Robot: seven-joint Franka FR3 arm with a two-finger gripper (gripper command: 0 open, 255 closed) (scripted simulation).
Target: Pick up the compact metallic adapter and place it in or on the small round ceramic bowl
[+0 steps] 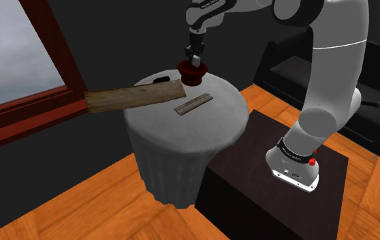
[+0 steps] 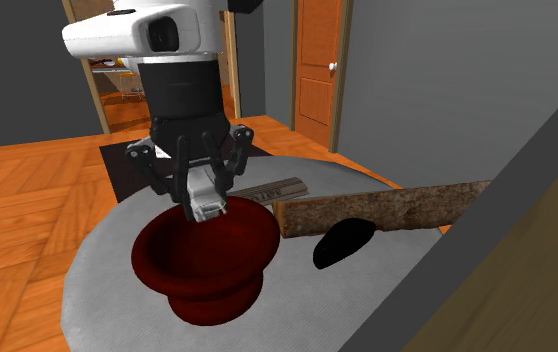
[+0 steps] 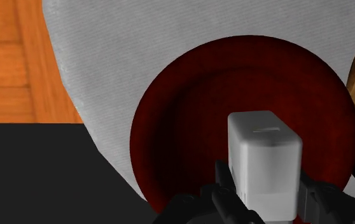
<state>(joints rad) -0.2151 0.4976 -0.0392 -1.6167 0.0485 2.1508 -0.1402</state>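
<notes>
The adapter [image 3: 264,159] looks smooth and matt, the red bowl [image 3: 189,95] dull; ribbed white cloth covers the table [image 3: 138,44]; the plank [image 2: 387,208] is rough wood.

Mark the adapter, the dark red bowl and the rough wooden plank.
adapter [image 3: 264,162], wrist view, on its broad pale face.
dark red bowl [image 2: 212,300], second exterior view, on its outer wall.
wooden plank [image 1: 135,95], shoulder view, mid-length on its top face.
</notes>
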